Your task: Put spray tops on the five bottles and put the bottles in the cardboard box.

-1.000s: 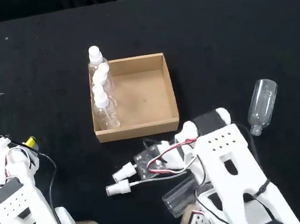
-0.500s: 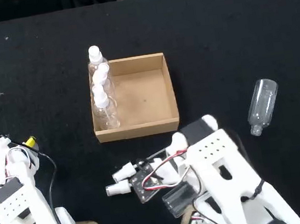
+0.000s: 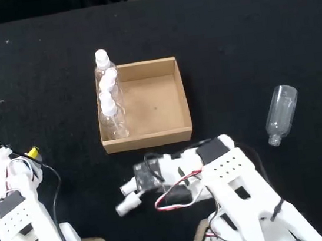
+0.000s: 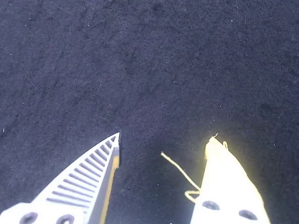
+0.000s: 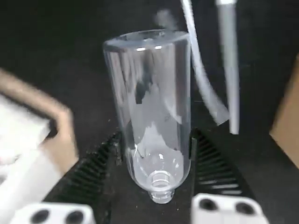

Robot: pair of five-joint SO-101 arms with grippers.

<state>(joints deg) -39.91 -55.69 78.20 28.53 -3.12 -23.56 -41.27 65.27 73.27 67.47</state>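
My right fingers [image 5: 93,172] are open on either side of a clear bottle [image 5: 149,102], low on its body by the shoulder, with the open neck pointing back toward the wrist. It lies near the front edge of the counter [image 3: 245,38], just in front of the cardboard box [image 3: 151,138].

I judge the bottle light, thin-walled and slick. Squeezed hard, it would likely dent or slip out, so a moderate hold on the round body suits it, with the neck left free for a top.

Two spray tops [image 3: 131,186] lie just beside that arm. Three capped bottles [image 3: 112,112] stand in the box along its left wall. One bare bottle [image 3: 281,113] lies on its side toward the right edge.

My left fingers [image 4: 88,182] are partly open over bare counter by the front left corner.
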